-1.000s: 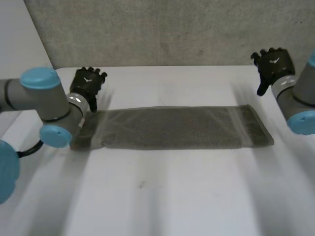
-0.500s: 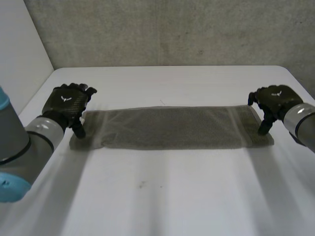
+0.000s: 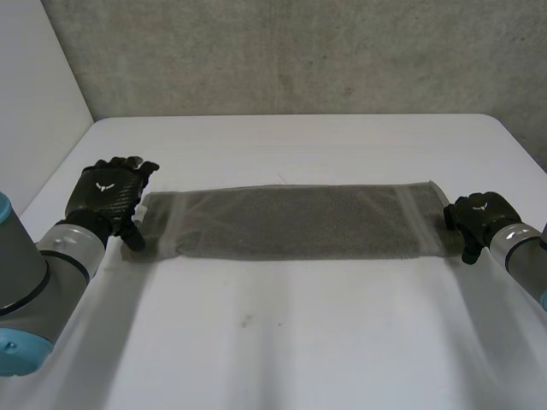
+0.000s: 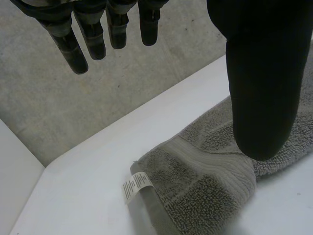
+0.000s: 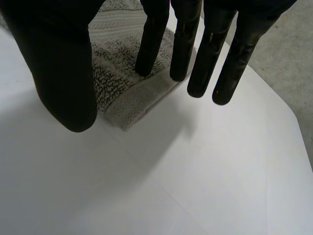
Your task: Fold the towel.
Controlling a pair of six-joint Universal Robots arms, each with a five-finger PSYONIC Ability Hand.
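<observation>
Across the white table [image 3: 282, 342], the towel [image 3: 295, 222] lies flat as one long strip. The left hand [image 3: 107, 192] is at its left end and the right hand [image 3: 480, 218] at its right end, apparently placed to take an end each. By the towel's label [image 4: 133, 186], the left wrist view shows straight fingers [image 4: 93, 34] and a spread thumb, holding nothing. At the towel's opposite corner, the right wrist view shows straight fingertips [image 5: 146, 63] over the edge, with nothing pinched.

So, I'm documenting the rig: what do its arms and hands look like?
Left arm and right arm are grey tubes, the left with a light-blue cap. Left hand and right hand are black, each with a white mark on its back.
</observation>
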